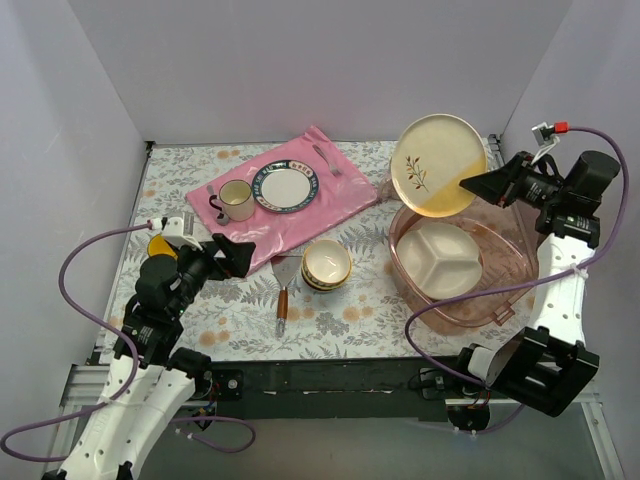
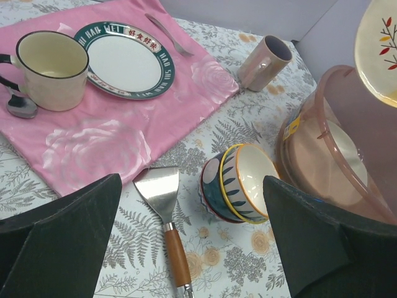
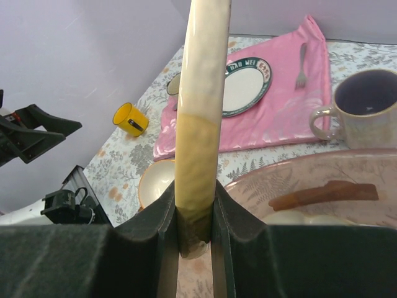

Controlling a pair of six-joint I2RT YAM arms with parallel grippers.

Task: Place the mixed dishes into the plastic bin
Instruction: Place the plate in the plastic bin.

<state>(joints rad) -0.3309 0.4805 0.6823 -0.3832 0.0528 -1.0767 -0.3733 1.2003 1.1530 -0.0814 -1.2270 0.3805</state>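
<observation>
My right gripper (image 1: 472,185) is shut on the rim of a cream plate (image 1: 436,165) with a twig pattern. It holds the plate tilted up above the far edge of the plastic bin (image 1: 515,300). The right wrist view shows the plate (image 3: 201,93) edge-on between the closed jaws of that gripper (image 3: 197,231). A cream divided plate (image 1: 446,262) lies in the bin. Stacked small bowls (image 1: 327,265) sit mid-table, just ahead of my open left gripper (image 2: 195,248), which holds nothing. A pinkish mug (image 2: 265,62) stands beyond the bowls (image 2: 239,183). A yellow mug (image 3: 130,119) lies at the left.
A pink mat (image 1: 330,205) at the back holds a blue-rimmed white plate (image 1: 287,186), a cream mug (image 1: 235,199) and a fork (image 1: 327,160). A wooden-handled spatula (image 1: 283,290) lies left of the bowls. White walls enclose the table.
</observation>
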